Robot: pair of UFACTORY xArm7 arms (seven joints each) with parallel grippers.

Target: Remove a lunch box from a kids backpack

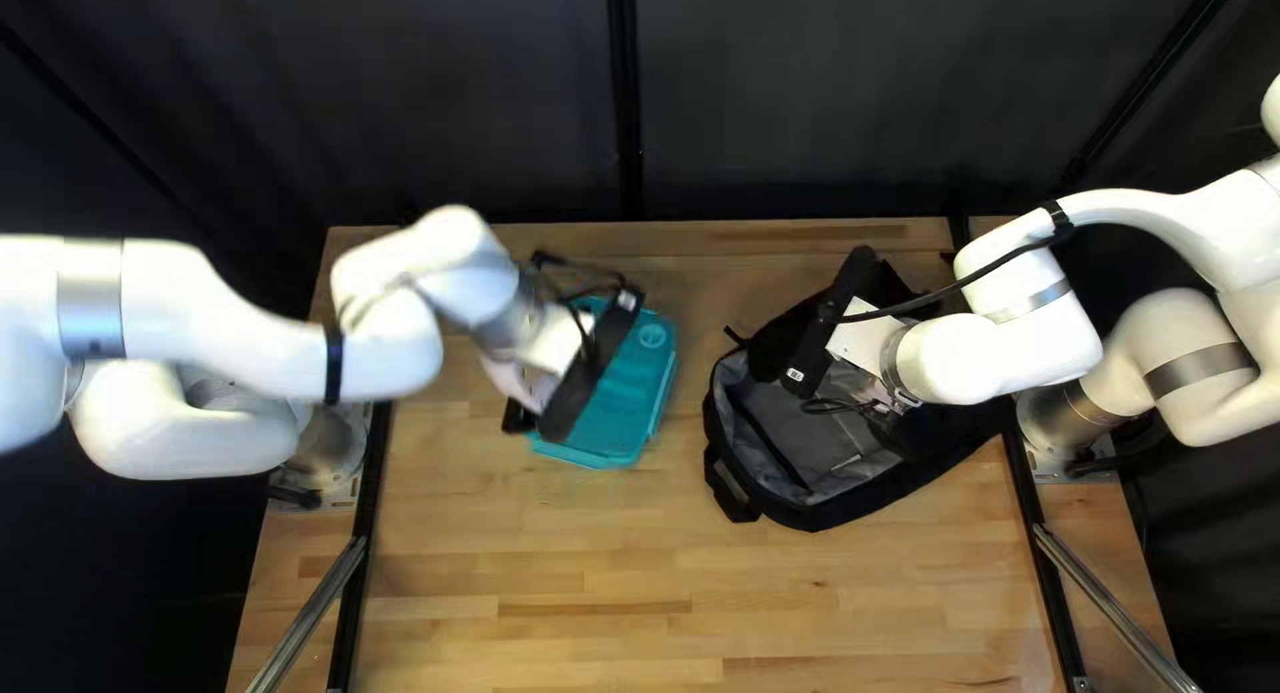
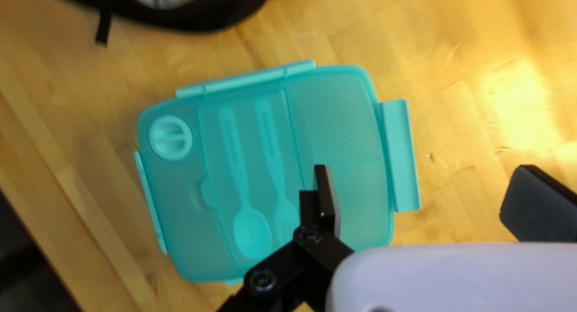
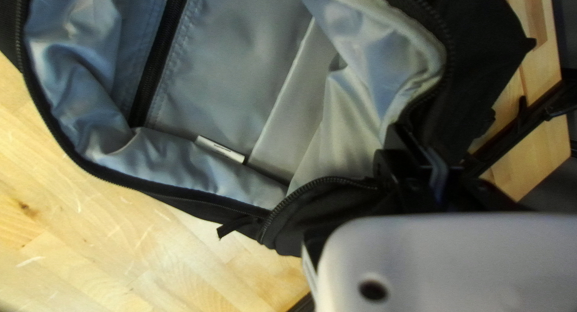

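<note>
In the top left view, my left gripper (image 1: 550, 360) is over the teal lunch box (image 1: 627, 386), which lies flat on the table left of the black backpack (image 1: 787, 506). From the left wrist, the gripper (image 2: 430, 198) stands wide open, one finger over the clear-lidded lunch box (image 2: 336, 132), the other beyond its clipped edge. My right gripper (image 1: 860, 393) is at the backpack's upper part. Its wrist view shows the gripper (image 3: 430, 168) shut on black cloth at the edge of the unzipped backpack (image 3: 228, 66); grey lining shows inside. Its fingertips are partly hidden by the cloth.
The wooden table (image 1: 574, 560) extends in front of both objects. The backpack's edge (image 2: 198, 18) lies ahead of the left gripper, beyond the lunch box. A dark curtain (image 1: 787, 106) hangs behind the table's far edge.
</note>
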